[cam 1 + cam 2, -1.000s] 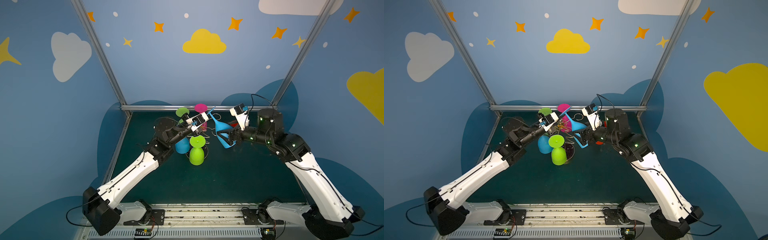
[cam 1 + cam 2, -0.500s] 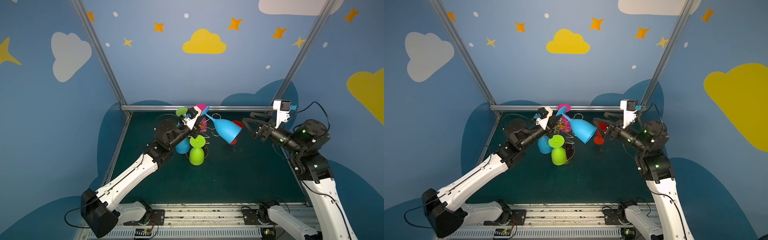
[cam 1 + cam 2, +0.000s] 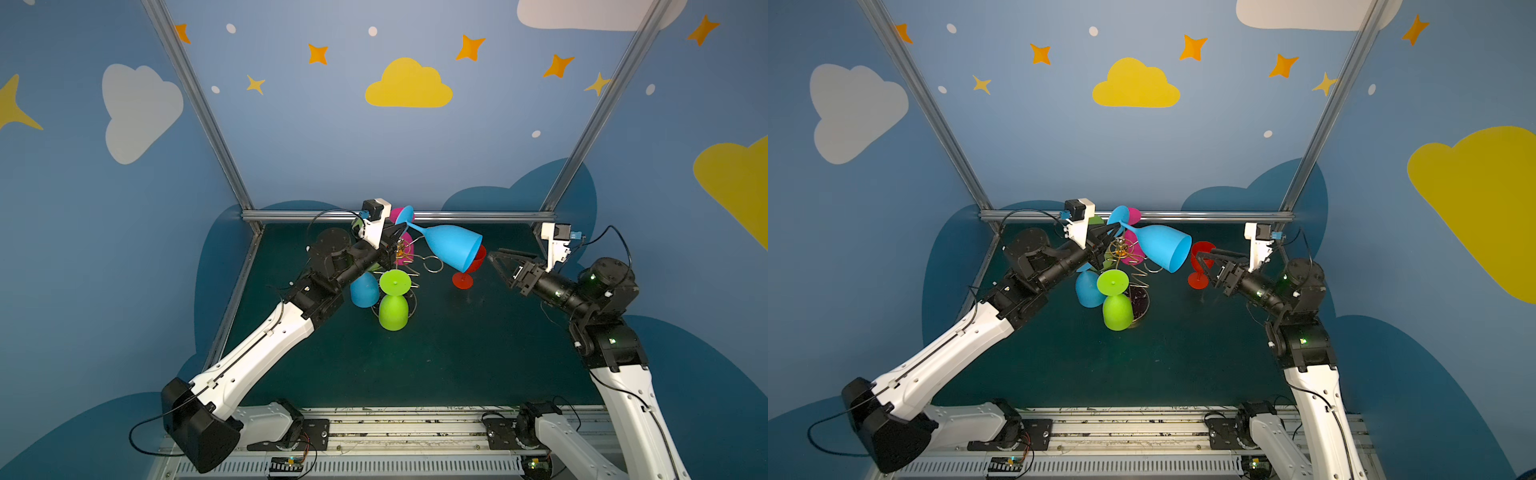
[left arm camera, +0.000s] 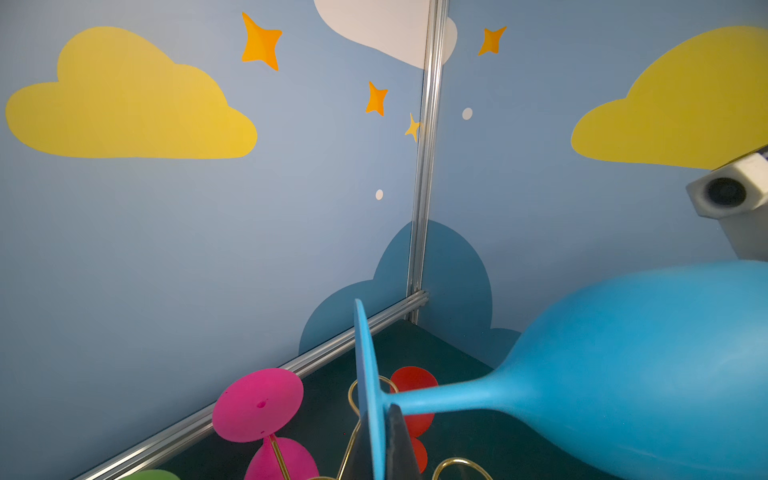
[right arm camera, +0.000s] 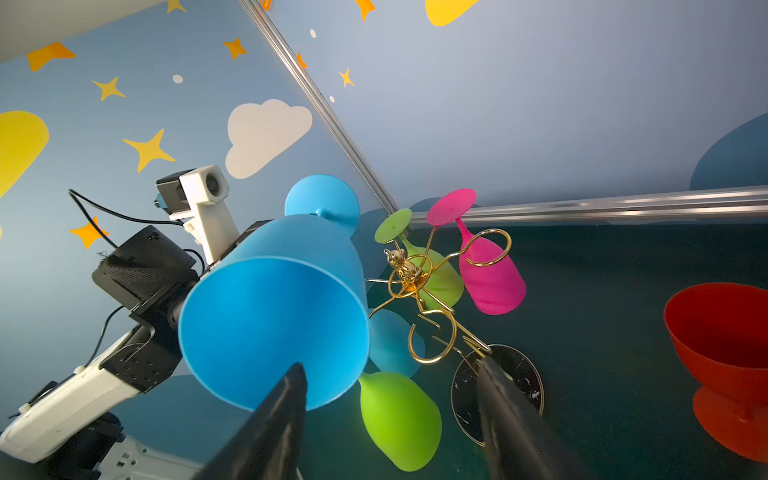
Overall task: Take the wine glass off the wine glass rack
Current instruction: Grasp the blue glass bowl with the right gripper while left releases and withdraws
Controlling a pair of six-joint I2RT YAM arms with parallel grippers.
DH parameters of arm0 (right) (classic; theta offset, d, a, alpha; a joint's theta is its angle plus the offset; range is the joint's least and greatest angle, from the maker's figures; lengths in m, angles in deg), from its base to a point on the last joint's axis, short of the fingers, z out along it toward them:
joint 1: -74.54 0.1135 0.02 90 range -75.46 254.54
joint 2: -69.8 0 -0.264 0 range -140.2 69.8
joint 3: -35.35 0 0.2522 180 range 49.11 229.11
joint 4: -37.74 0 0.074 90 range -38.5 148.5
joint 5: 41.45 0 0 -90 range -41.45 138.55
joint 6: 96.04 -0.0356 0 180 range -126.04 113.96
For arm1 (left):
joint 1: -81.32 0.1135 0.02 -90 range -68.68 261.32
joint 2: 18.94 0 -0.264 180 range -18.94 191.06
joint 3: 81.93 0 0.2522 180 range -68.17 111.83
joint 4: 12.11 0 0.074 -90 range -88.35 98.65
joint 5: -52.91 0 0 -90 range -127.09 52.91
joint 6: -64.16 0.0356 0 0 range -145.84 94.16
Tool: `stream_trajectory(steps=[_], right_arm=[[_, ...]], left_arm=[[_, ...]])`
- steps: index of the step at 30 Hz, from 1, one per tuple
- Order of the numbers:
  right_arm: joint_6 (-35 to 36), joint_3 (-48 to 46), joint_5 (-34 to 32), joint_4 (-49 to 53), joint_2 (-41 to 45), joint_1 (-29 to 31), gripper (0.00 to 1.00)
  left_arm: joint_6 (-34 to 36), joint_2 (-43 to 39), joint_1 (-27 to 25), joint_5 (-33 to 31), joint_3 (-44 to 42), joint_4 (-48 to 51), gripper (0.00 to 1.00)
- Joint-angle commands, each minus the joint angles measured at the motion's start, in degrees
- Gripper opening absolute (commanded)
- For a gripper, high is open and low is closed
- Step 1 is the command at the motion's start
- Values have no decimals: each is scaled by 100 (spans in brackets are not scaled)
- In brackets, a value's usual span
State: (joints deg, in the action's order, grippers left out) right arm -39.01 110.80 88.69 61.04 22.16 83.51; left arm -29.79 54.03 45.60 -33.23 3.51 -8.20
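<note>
Near the back edge of the counter, left of its middle, you see in both top views the wine glass rack. Your left pincer pinches the foot of the blue wine glass. This glass lies almost level above the rack, mouth toward the right edge. Your right pincer is spread and holds nothing. It is just beside the glass mouth and near a red glass standing upright on the counter.

From the left wrist view, one dark finger lies against the blue foot. Whether the foot touches a gold loop, you cannot tell. A pink glass hangs behind.

From the right wrist view, both fingers stand wide apart. Between them hangs a green glass, mouth down.
</note>
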Motion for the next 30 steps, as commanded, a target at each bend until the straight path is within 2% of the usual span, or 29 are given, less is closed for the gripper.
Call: stream_trajectory(steps=[1,7,11,15,20,22,24,27,28,30], right_arm=[[-117,-18,162,-339,-53,228,61],[-36,76,-175,-451,-317,679,58],[-30,205,-367,-522,-566,882,51],[19,297,-423,-601,-744,1012,33],[36,375,-442,-650,-834,1072,3],[29,400,-502,-614,-822,1080,0],[19,394,-606,-589,-788,1076,0],[144,476,-815,-315,-706,1064,0],[256,560,-899,-117,-657,1035,0],[589,808,-1097,467,-519,950,0]], left_arm=[[-132,42,17,95,74,-39,3],[-131,30,15,196,57,-61,3],[-140,-2,15,361,46,-69,3],[-164,-19,13,561,57,-52,3],[-177,-33,15,607,31,-33,3],[-164,-42,13,594,-21,-110,3],[-187,-72,13,549,-96,-239,15],[-220,-111,13,456,-159,-334,56],[-219,-131,18,392,-184,-329,63],[-130,-214,17,178,-269,-355,70]])
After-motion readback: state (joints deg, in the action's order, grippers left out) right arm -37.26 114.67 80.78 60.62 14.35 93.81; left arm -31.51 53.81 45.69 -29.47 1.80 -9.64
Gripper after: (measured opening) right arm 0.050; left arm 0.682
